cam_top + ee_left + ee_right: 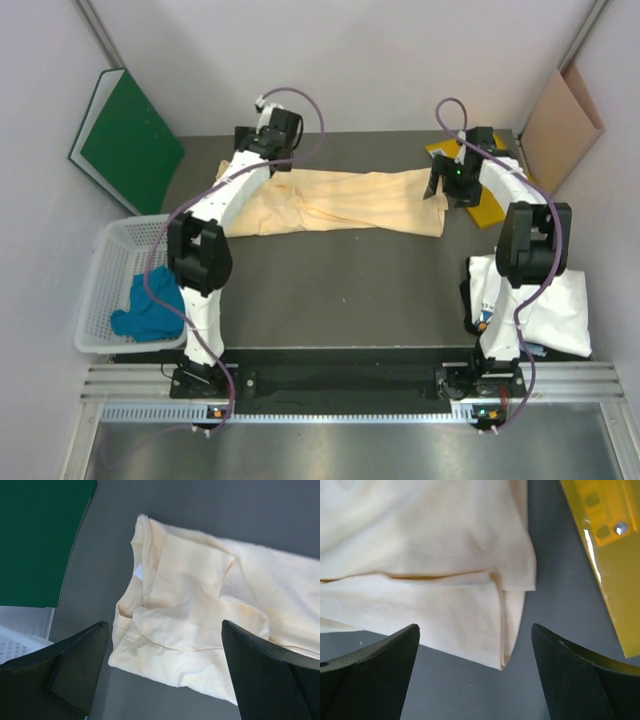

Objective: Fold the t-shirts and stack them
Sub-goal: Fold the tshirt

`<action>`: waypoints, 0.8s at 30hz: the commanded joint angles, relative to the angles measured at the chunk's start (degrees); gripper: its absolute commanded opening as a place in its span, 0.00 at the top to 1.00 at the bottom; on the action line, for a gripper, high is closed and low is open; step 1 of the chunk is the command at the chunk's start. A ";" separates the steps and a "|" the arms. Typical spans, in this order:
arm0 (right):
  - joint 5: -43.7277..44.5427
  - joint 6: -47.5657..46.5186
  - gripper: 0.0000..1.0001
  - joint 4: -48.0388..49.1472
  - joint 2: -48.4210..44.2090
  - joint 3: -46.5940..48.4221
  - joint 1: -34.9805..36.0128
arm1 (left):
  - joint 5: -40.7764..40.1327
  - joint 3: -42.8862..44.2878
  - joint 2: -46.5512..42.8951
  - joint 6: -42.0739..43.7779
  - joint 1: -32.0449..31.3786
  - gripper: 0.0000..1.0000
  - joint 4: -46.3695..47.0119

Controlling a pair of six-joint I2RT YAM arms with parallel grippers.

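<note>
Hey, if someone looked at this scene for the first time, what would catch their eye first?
The pale peach-yellow t-shirt stretched in a long band across the far side of the table, with the left hand and the right hand open above its two ends. Next, the teal t-shirt bunched in the white basket at the left, and the white t-shirt at the near right.

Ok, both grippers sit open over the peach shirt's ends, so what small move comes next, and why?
Probably lower the right gripper onto the hem corner and close. The peach shirt lies on the table as a long band, folded lengthwise only, and the left gripper hovers open too, holding nothing, so a crosswise fold seems due.
</note>
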 commanded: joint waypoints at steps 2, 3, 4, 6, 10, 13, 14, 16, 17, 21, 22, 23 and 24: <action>3.72 -3.82 0.10 -2.09 2.03 9.30 7.45 | 5.14 0.73 -7.35 -10.14 1.49 0.01 -7.75; 5.56 -3.74 0.10 -2.37 2.65 10.61 9.20 | 10.03 0.30 -7.62 -11.81 2.20 0.01 -8.98; 5.75 -3.83 0.10 -2.37 3.18 11.06 9.65 | 13.73 -1.45 -8.23 -15.04 3.07 0.01 -10.65; 7.06 -3.83 0.09 -1.85 4.50 11.85 10.44 | 21.89 -4.70 -10.24 -18.75 4.75 0.01 -10.84; 10.23 -4.61 0.00 -2.20 8.45 16.59 10.36 | 32.46 -18.49 -14.38 -24.99 5.54 0.01 -6.89; 10.50 -6.37 0.00 -2.55 12.75 22.74 9.83 | 40.88 -27.55 -17.19 -31.67 6.51 0.01 -1.89; 10.50 -6.64 0.00 -2.64 15.20 26.41 9.66 | 42.93 -29.40 -17.72 -33.34 6.68 0.01 0.04; 10.41 -7.51 0.00 -2.11 17.50 29.86 9.39 | 46.35 -33.10 -17.99 -37.74 6.95 0.01 3.39; 10.41 -7.69 0.00 -2.37 19.77 34.14 9.30 | 46.81 -33.46 -17.73 -38.88 7.04 0.01 3.75; 10.07 -8.57 0.00 -1.24 24.27 40.42 8.78 | 47.69 -33.29 -15.36 -42.93 8.09 0.01 3.23; 9.45 -8.57 0.00 -0.36 24.63 40.42 8.78 | 47.60 -33.46 -15.09 -43.63 8.70 0.01 3.57; 8.92 -8.66 0.00 0.69 25.68 40.60 8.60 | 47.43 -33.46 -14.66 -44.25 9.06 0.01 3.57; 8.22 -8.66 0.00 0.88 26.38 40.86 8.60 | 47.17 -33.46 -14.04 -45.56 9.32 0.01 3.57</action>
